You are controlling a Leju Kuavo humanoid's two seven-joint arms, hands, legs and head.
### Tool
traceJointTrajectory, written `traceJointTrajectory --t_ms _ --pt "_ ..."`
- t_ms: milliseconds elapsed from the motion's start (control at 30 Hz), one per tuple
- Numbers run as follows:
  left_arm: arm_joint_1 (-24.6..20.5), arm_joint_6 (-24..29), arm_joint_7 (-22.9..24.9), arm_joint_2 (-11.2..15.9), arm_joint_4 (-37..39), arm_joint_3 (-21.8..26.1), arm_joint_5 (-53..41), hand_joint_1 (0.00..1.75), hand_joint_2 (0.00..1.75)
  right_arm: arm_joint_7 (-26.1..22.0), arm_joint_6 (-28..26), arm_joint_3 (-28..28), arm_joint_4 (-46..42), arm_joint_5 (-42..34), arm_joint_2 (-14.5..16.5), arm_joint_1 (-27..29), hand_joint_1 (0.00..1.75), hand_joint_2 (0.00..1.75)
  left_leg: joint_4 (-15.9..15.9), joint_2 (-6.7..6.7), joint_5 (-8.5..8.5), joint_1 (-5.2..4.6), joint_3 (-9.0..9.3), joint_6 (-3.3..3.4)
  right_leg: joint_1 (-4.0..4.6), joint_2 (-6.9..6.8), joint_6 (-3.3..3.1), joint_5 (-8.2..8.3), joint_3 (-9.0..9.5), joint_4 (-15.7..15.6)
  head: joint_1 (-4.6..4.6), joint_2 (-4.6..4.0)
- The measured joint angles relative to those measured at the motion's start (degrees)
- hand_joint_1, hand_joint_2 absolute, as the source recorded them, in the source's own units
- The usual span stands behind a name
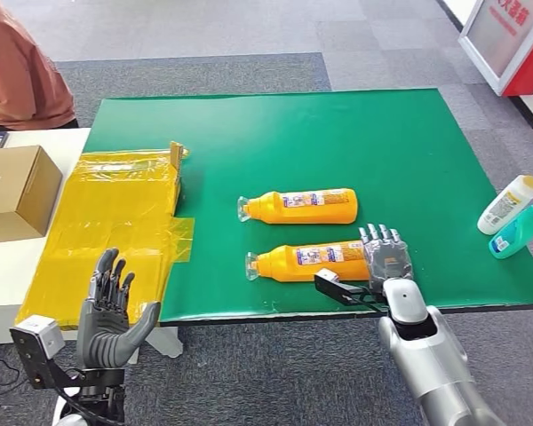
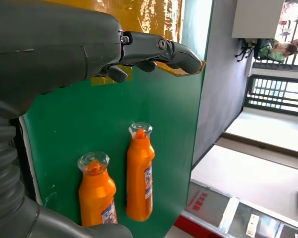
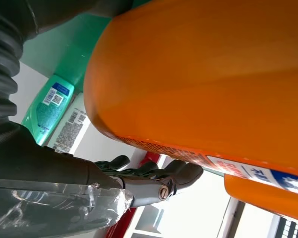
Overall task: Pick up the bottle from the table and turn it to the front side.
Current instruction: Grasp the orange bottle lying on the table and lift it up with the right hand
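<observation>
The task has barely begun: the right hand (image 1: 385,258) reaches the near orange bottle's (image 1: 304,261) base, grip unclear, while the left hand (image 1: 109,311) hangs released.

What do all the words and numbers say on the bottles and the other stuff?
None of it reads clearly.
Near orange bottle: blue and white label, print blurred.
Far orange bottle: same kind of label, too small.
White bottle: grey print and a barcode, too small.
Teal bottle: barcode and a square code, no letters legible.
Red and white sign: red characters, cut off and blurred.
Cardboard box: faint print, illegible.
</observation>
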Motion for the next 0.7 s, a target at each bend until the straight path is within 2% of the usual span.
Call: traceJointTrajectory --t_ms 267,433,700 --pt "0.0 -0.3 0.1 -0.1 0.2 0.0 0.6 0.0 1.75 0.0 0.2 0.4 1.0 -0.1 0.0 -0.7 0.0 1.75 0.0 0.0 0.0 0.0 0.0 0.0 0.0 0.0 0.0 0.0 0.02 0.0 0.0 0.0" --pt "-0.2 -0.8 0.1 -0.2 0.5 0.0 0.8 0.0 1.75 -0.5 1.6 1.2 3.8 -1.1 0.0 -3.1 0.0 1.75 0.0 0.01 0.01 0.0 0.04 -0.01 0.0 0.02 -0.01 0.06 0.02 0.0 -0.01 0.0" --pt "-0.6 -1.2 0.0 -0.2 0.6 0.0 1.7 0.0 1.75 -5.5 4.3 2.9 9.9 -4.5 -0.2 -7.2 0.0 1.75 0.0 0.16 0.03 0.01 0.3 -0.04 0.01 0.22 -0.07 0.18 0.16 0.0 0.01 0.0"
